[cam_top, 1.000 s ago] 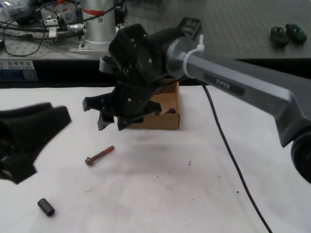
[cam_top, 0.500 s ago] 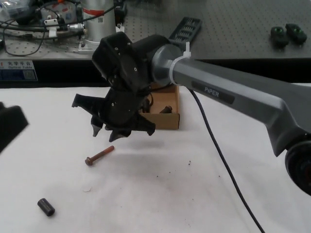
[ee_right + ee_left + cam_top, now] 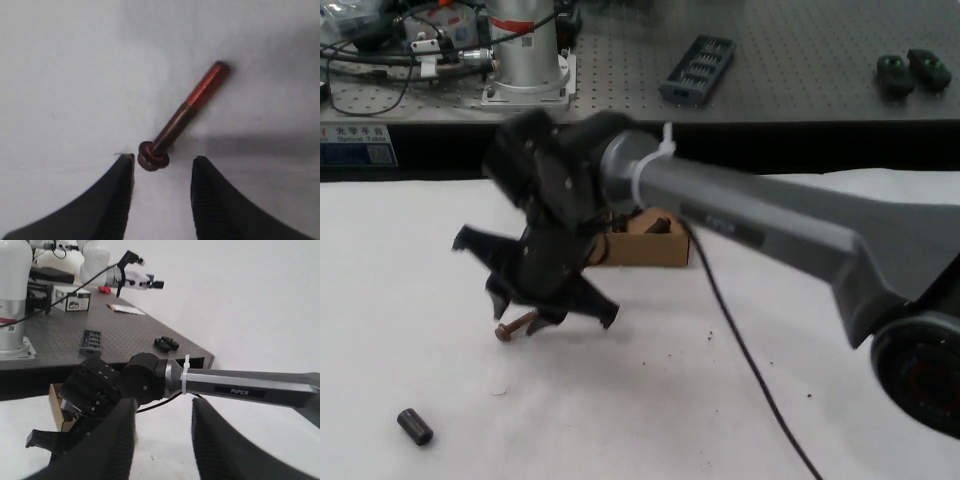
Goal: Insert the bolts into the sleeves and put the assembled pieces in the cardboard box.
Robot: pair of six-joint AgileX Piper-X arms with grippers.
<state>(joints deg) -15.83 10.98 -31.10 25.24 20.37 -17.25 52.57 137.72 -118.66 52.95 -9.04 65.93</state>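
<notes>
A copper-coloured bolt [image 3: 510,328] [image 3: 182,117] lies on the white cloth. My right gripper [image 3: 535,315] [image 3: 163,162] hangs low over it, open, with its fingertips on either side of the bolt's head. A short black sleeve [image 3: 415,427] lies alone near the front left. The cardboard box [image 3: 645,247] [image 3: 56,402] stands behind the right gripper, with a dark piece inside. My left gripper [image 3: 162,440] is open with nothing between its fingers, and faces the right arm [image 3: 150,385] from a distance.
A black cable [image 3: 740,350] trails over the cloth from the right arm toward the front. Behind the cloth runs a perforated bench with a metal post [image 3: 525,50], a black rack [image 3: 698,68] and two dark knobs [image 3: 913,72].
The right gripper has swung left and down from beside the box to the bolt. The left arm, at the left edge a second ago, has withdrawn out of the high view.
</notes>
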